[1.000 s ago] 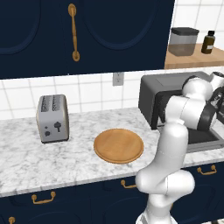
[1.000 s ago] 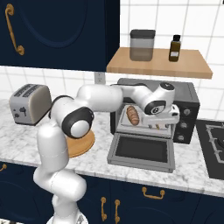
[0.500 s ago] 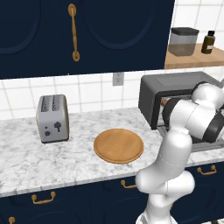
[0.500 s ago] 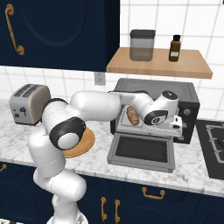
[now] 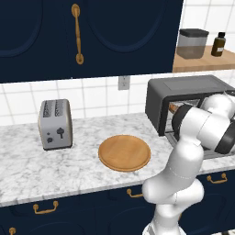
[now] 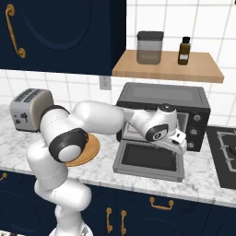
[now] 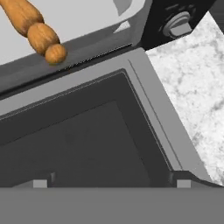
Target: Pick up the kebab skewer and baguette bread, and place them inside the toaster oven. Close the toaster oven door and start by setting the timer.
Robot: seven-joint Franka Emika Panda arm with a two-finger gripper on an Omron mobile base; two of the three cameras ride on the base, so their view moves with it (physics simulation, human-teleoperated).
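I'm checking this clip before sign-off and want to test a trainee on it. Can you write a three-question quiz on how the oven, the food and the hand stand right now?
1. True or false: the toaster oven door is folded down flat.
2. What lies inside the toaster oven at its left? A) a skewer of browned chunks B) a jar C) nothing
3. Fill in: the hand hangs over the door with its jaws ____.

Key
1. True.
2. A. The hand view shows it resting just inside the opening.
3. Open, holding nothing.
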